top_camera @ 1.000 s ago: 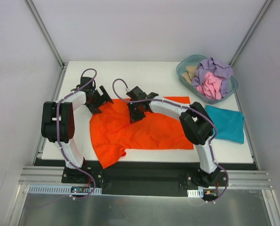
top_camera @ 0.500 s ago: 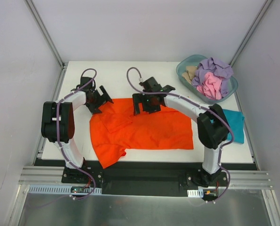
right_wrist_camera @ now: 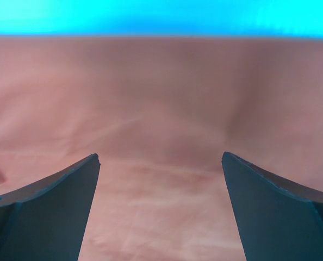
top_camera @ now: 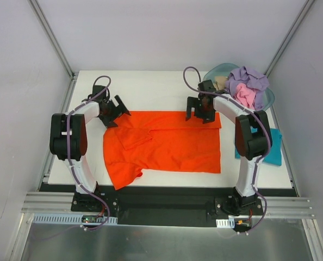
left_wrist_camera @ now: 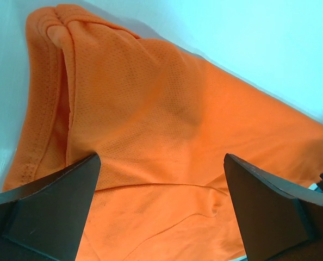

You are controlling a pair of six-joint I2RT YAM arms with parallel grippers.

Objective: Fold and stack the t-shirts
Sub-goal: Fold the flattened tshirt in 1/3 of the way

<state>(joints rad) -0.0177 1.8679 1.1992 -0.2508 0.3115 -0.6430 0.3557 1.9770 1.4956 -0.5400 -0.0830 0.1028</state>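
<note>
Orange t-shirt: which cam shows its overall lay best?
Top external: the whole orange t-shirt lies spread on the table, nearly all its outline visible. Left wrist shows only a bunched corner close up; right wrist only a blurred, dull-toned patch.

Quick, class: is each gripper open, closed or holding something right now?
Left gripper: open, empty, above the bright orange cloth t-shirt.
Right gripper: open, empty, above the same t-shirt.
</note>
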